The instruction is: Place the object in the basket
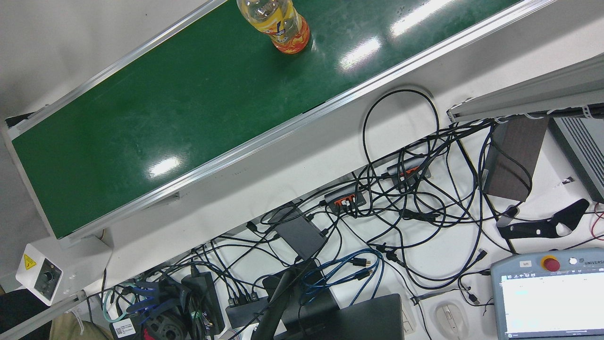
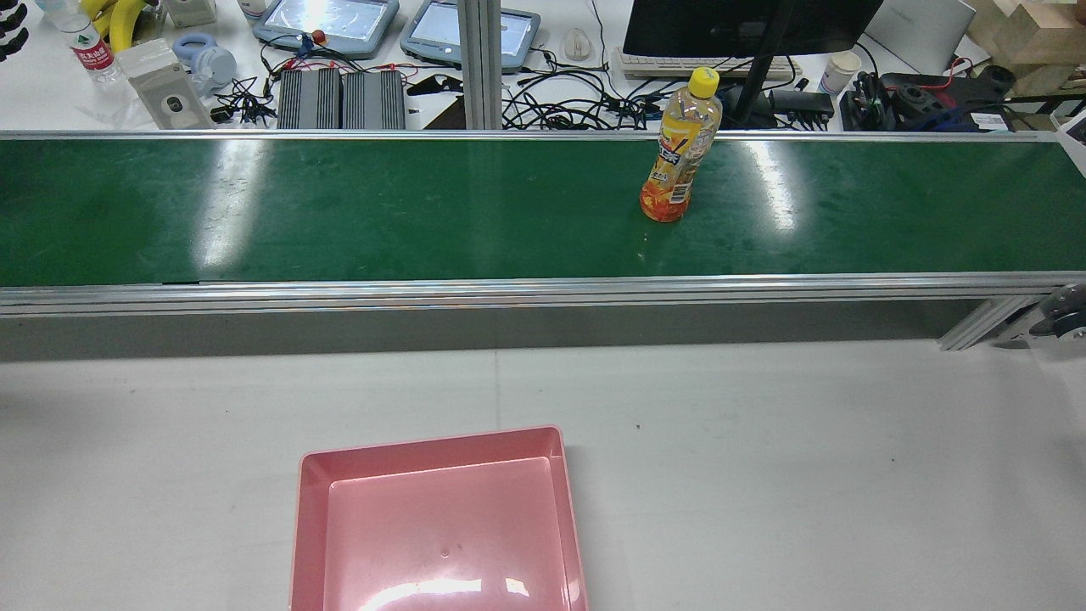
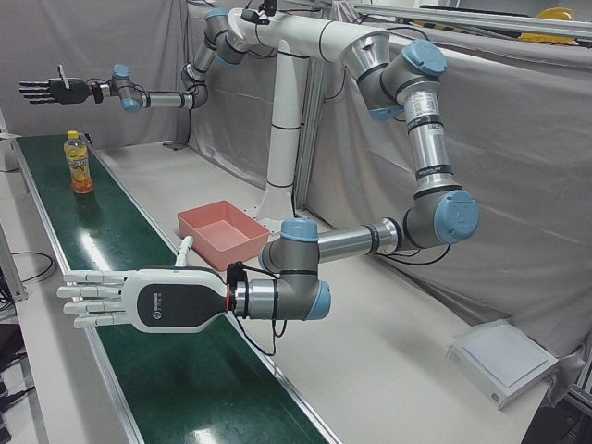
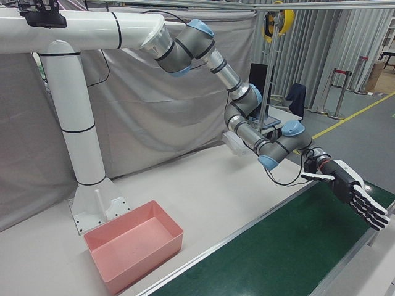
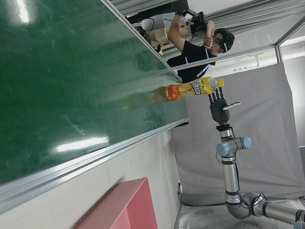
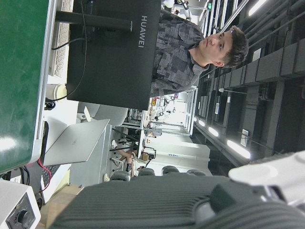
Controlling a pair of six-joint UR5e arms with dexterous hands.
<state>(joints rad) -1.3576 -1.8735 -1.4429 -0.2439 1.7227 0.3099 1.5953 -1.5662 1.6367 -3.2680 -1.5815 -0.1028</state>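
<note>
Nearest the left-front camera, my left hand (image 3: 139, 298) hovers over the near stretch of the green conveyor belt (image 3: 166, 370). Its fingers are stretched out flat and spread, and it holds nothing. My right hand (image 3: 51, 90) hangs in the air at the far end of the belt, above and just beyond the bottle (image 3: 80, 163). It is likewise flat, its fingers are apart, and it grips nothing.

The bottle stands upright on the belt, well apart from both hands. It has a yellow cap, pale yellow drink inside and an orange label. In the rear view it sits right of the belt's middle, toward the far rail.

The pink basket (image 2: 441, 526) rests on the white bench (image 2: 764, 475) on my side of the belt, left of centre, and I see nothing inside it. Across the belt are cables, tablets and a monitor (image 2: 747, 21).
</note>
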